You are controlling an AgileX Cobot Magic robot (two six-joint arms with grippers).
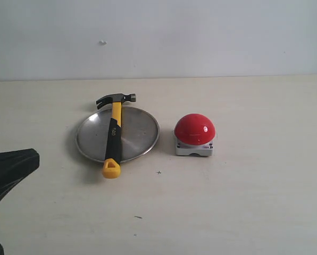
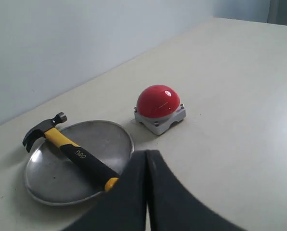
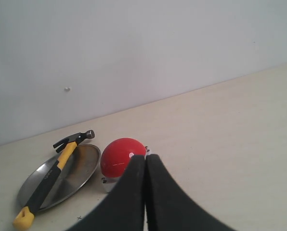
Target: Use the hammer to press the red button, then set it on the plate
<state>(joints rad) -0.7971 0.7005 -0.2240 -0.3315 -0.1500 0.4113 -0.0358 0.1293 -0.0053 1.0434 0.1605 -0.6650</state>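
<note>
The hammer (image 1: pixel 114 133) lies across the silver plate (image 1: pixel 140 133), its dark head past the far rim and its yellow looped end over the near rim. The red button (image 1: pixel 194 129) stands on its grey-white base to the right of the plate. In the left wrist view the hammer (image 2: pixel 71 150), plate (image 2: pixel 102 139) and red button (image 2: pixel 156 101) show beyond my left gripper (image 2: pixel 147 153), which is shut and empty, back from the plate. My right gripper (image 3: pixel 146 157) is shut and empty too, with the red button (image 3: pixel 118 156), hammer (image 3: pixel 57 167) and plate (image 3: pixel 81 168) behind it.
A dark part of the left arm (image 1: pixel 7 170) shows at the exterior view's left edge. A pale wall (image 1: pixel 158 37) rises behind the beige table (image 1: pixel 243 202). Small dark specks lie on the table in front of the plate.
</note>
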